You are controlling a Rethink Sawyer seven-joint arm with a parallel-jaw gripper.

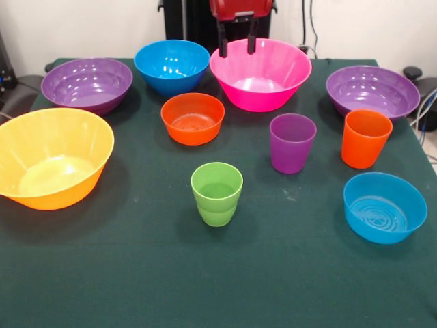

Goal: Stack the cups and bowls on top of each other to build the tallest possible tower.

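Gripper [237,42], fingers apart and empty, hung at 12 o'clock over the pink bowl [260,73]; cups and bowls sat unstacked, separately reachable.

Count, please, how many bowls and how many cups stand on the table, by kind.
Bowls: 7 (yellow-orange bowl, two purple bowls, two blue bowls, pink bowl, orange bowl)
Cups: 3 (green cup, purple cup, orange cup)
Total: 10

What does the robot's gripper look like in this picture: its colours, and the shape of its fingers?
Only the lowest part shows at the top edge. The gripper has a glossy red body with a dark band beneath it. Two slim, straight black fingers hang from it, each ending in a slightly thicker tip. No markings or cables on it are visible.
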